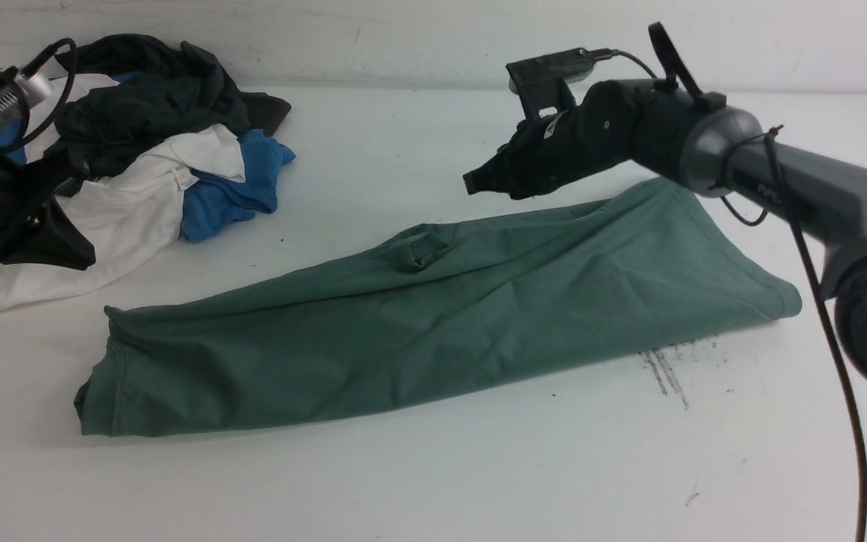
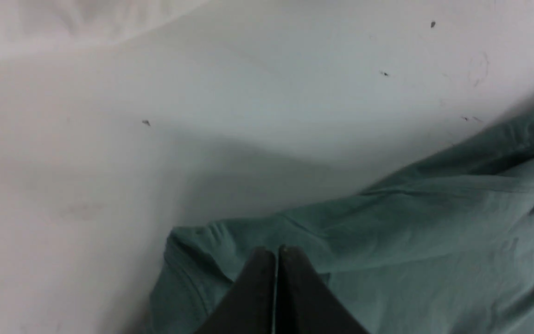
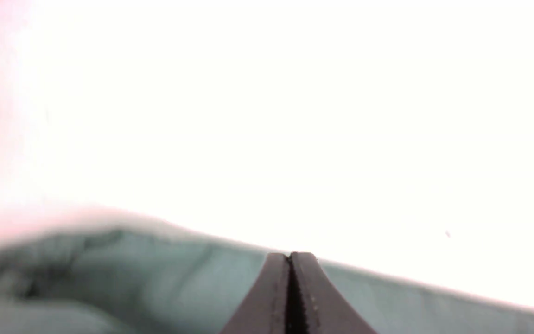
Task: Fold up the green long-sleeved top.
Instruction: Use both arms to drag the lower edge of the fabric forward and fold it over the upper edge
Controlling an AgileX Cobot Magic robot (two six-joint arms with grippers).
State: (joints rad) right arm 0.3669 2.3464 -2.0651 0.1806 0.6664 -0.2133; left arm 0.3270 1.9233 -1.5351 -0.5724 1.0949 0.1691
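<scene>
Here, table (image 1: 433, 482): white and wide, carrying everything.
Top (image 1: 433, 324): green, flat on the middle of the table, doubled lengthwise into one long band. Slanted from near left to far right. Sleeves out of sight, seemingly tucked inside, with a small lump of cloth on the upper face.
Top's folding: judged to be the pause between folds. Lengthwise folding seemingly done, crosswise folding not yet begun.
Pile (image 1: 155, 150): dark, white and blue garments heaped at far left, apart from the top and no part of the job.
Left end (image 1: 102, 391) and right end (image 1: 765, 293): both loose on the table, well apart. Probably next: unclenching a hand, lowering it to one end, pinching every layer at the edge, then lifting and carrying that end over towards the other. Care needed to catch all layers and match the edges, or else a skewed packet.
Right hand (image 1: 475, 184): clenched on nothing, hovering just behind the top's far right stretch, clear of the cloth.
Left hand (image 2: 276, 253): clenched as well, nothing pinched. Raised at far left in front of the pile and, by its wrist view, poised over the left end.
Scuffs (image 1: 663, 369): dark scratches on the table just beside the right end, of no concern.
</scene>
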